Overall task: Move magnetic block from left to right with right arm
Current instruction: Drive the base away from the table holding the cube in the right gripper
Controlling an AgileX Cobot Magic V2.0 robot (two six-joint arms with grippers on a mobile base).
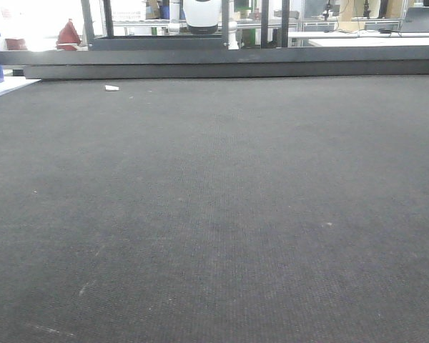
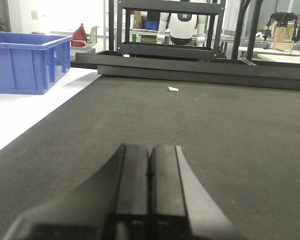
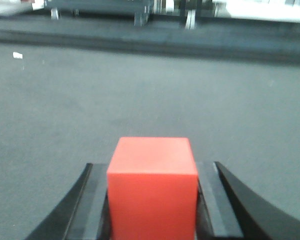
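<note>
Two grippers over the dark mat (image 3: 140,90): right gripper (image 3: 152,170) pinching the red magnetic block (image 3: 152,192) between its fingers, left gripper (image 2: 150,150) pressed together

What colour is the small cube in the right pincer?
The small smooth cube is plain bright red; the right wrist view shows it best.
</note>
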